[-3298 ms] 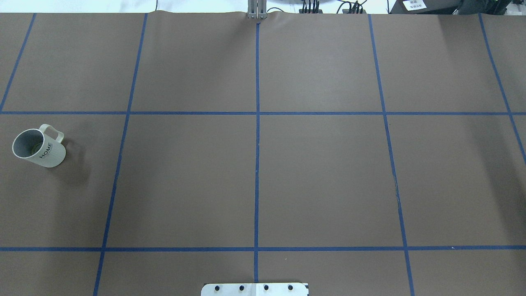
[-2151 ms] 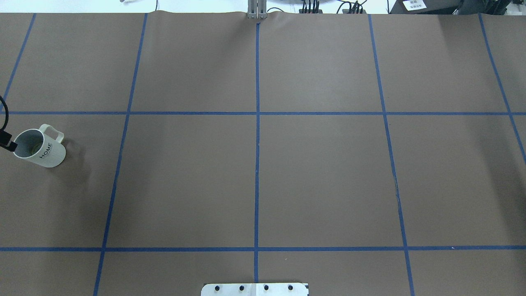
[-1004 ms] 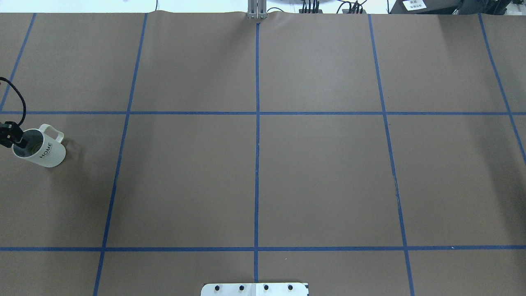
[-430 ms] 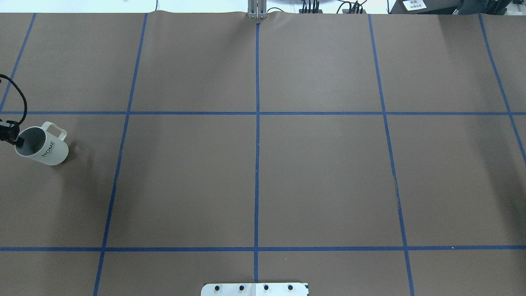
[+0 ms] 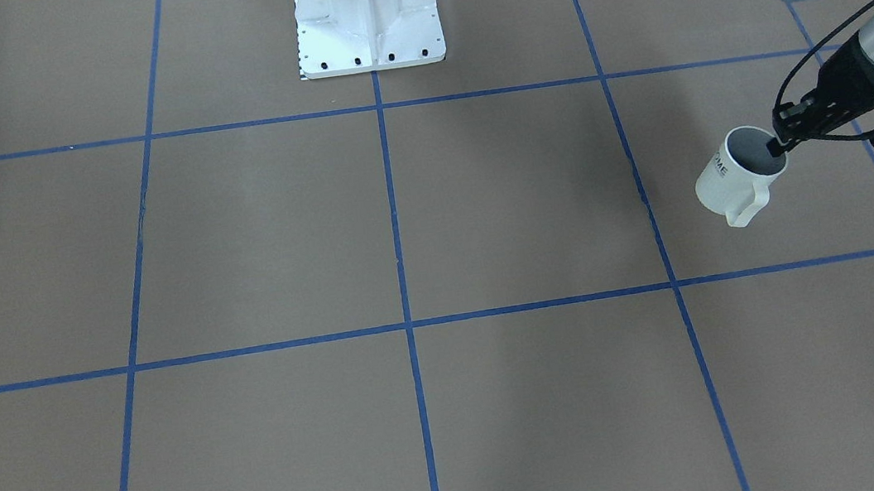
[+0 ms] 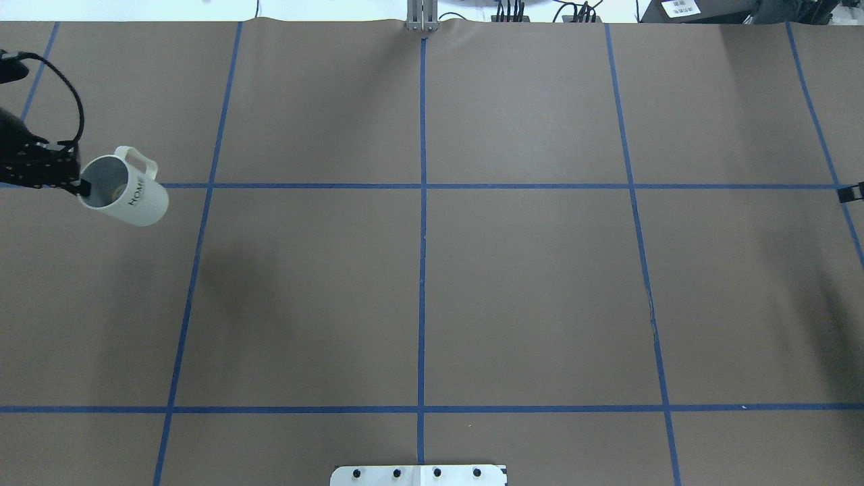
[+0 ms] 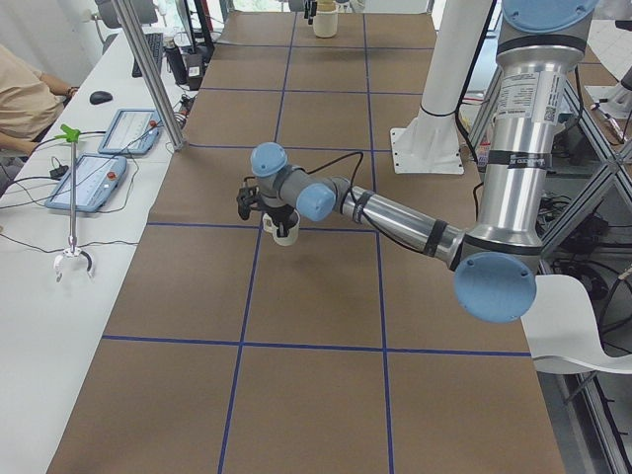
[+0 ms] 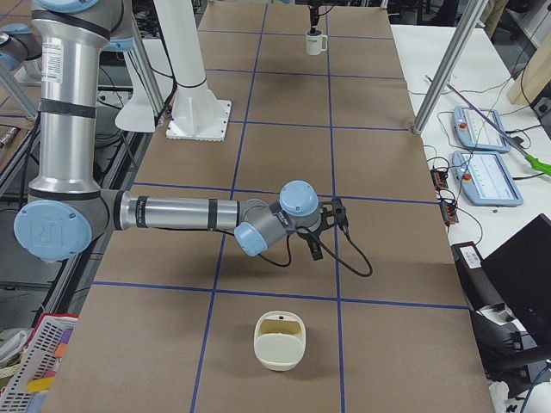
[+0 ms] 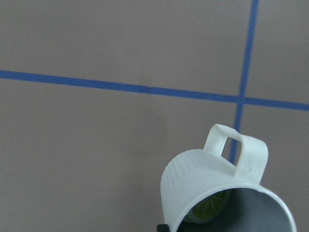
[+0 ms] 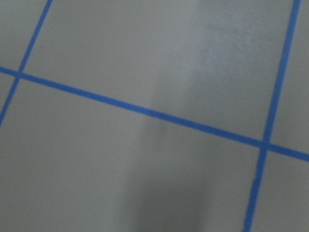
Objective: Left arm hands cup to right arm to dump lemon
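The left tool (image 6: 82,188) pinches the rim of the cup (image 6: 131,197) at the upper left of the overhead frame, one finger inside the grey mouth and one outside. The cup hangs tilted, its mouth toward the tool and its loop handle on the side away from the robot's base. Its shadow falls apart from it on the bench (image 6: 526,283), so it is off the surface. In the left wrist view the lemon (image 9: 211,209) lies inside the cup, at the lower edge of the frame.

The right tool (image 8: 315,246) hangs low over the other end of the bench, at the centre of the right-side frame. Only a black sliver of it shows at the right edge of the overhead frame, so I cannot tell whether it is wide or narrow.

Between the two tools lies brown sheet crossed by blue tape lines (image 6: 422,236). The white base plate (image 5: 368,24) stands at the top centre of the front frame. A cream container (image 8: 280,342) sits at the lower centre of the right-side frame, nearer the camera than the right tool and apart from it. Two tablets (image 7: 96,183) and a green-handled grabber (image 7: 71,212) lie on the white side table, with a person's sleeve (image 7: 25,99) at the upper left.
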### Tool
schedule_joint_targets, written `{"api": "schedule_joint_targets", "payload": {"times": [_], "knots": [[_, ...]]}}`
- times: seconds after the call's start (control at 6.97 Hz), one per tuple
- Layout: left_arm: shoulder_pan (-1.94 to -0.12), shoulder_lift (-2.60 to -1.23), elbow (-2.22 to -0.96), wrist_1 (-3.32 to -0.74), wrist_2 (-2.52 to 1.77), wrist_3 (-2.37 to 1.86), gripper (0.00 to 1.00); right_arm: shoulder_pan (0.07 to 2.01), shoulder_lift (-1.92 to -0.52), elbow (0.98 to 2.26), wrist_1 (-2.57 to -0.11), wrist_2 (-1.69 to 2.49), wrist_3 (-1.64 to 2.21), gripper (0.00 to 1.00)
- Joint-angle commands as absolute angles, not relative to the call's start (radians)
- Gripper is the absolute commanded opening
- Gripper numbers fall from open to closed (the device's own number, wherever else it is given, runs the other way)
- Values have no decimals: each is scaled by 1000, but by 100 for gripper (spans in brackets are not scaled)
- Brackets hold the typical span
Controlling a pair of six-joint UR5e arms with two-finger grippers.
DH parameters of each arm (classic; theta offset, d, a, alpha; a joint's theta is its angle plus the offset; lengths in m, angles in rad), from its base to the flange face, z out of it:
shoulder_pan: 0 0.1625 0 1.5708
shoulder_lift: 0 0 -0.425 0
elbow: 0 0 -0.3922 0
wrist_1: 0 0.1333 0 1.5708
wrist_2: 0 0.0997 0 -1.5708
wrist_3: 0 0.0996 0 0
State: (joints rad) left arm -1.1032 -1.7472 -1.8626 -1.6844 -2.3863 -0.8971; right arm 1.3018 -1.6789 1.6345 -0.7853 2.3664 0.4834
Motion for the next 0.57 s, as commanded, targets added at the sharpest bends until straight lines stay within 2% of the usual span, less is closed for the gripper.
{"api": "schedule_joint_targets", "payload": {"times": [0.0,0.29,0.43], "knots": [[-964,-1982,-1882,-1524,-2379,-1204,0,1105,-1668,1653,-385,2162,874,100],[-863,-2240,-1865,-1235,-2279,-1311,0,992,-1643,1766,-385,2011,893,99],[-824,-2391,-1805,-1112,-2240,-1356,0,877,-1637,1822,-385,1800,894,99]]}}
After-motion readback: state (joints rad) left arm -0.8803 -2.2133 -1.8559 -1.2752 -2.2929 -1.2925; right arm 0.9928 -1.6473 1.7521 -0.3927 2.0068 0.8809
